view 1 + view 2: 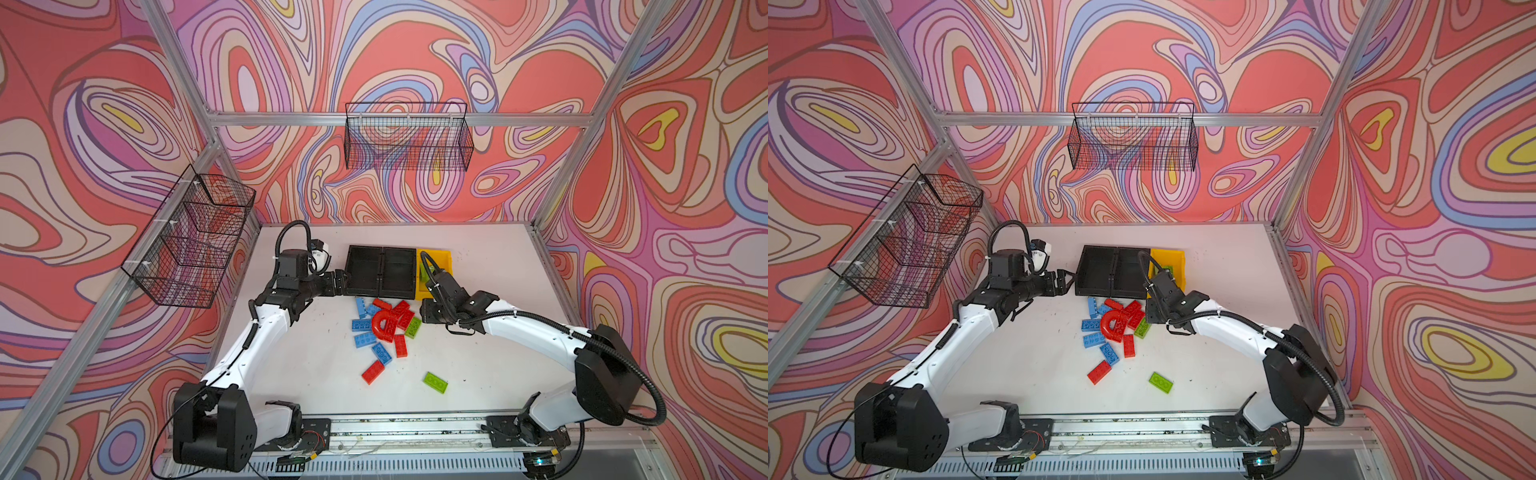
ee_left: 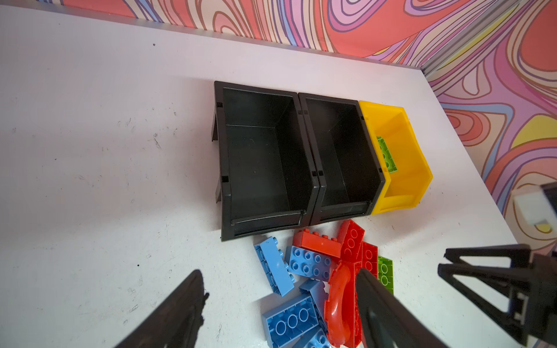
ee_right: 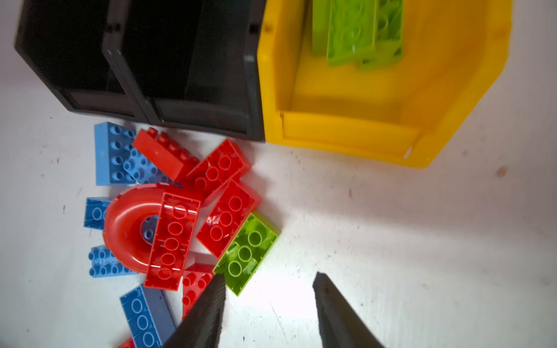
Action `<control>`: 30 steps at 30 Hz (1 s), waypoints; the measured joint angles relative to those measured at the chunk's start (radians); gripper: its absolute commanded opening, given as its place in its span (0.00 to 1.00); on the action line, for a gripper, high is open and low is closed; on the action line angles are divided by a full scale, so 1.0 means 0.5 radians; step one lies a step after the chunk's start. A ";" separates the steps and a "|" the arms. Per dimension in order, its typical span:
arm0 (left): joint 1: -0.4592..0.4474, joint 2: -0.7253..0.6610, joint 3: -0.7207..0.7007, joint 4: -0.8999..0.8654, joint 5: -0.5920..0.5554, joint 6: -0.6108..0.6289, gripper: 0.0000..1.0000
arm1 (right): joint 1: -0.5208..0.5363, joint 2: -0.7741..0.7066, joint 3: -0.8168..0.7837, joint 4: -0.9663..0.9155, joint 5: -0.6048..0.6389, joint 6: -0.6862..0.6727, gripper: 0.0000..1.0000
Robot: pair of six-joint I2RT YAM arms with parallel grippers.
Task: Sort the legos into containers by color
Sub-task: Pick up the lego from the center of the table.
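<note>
Three joined bins stand in a row at the far side of the white table (image 1: 291, 374): a left black bin (image 1: 364, 270), a middle black bin (image 1: 398, 272) and one yellow bin (image 3: 346, 132) at the right end. Inside the yellow bin lie lime-green bricks (image 3: 352, 33), at least two; we cannot count them exactly.

Just in front of the bins lies a pile in which we count at least five blue bricks (image 1: 362, 324), five red bricks (image 1: 401, 307), one red arch (image 3: 120, 205) and one pile green brick (image 3: 247, 253) at its right edge. Nearer the robot, apart from the pile, lie one lone red brick (image 1: 372, 371) and one lone green brick (image 1: 435, 382).

The left gripper (image 2: 279, 272) hovers just beside the left black bin's outer wall, fingers spread wide, holding nothing. The right gripper (image 3: 269, 275) hangs over bare table just right of the pile, fingers partly apart and gripping nothing; one fingertip is next to the pile green brick's corner.

Two wire baskets (image 1: 409, 139) hang on the walls.
</note>
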 measured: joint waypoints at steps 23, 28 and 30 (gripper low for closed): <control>0.000 -0.001 0.000 0.000 0.002 0.000 0.81 | 0.246 0.484 0.242 -0.114 0.056 0.461 0.61; 0.000 0.000 0.000 0.000 0.001 0.000 0.81 | 0.247 0.559 0.248 -0.108 0.054 0.486 0.62; 0.000 0.000 0.000 0.000 0.001 0.001 0.81 | 0.247 0.594 0.269 -0.110 0.054 0.489 0.62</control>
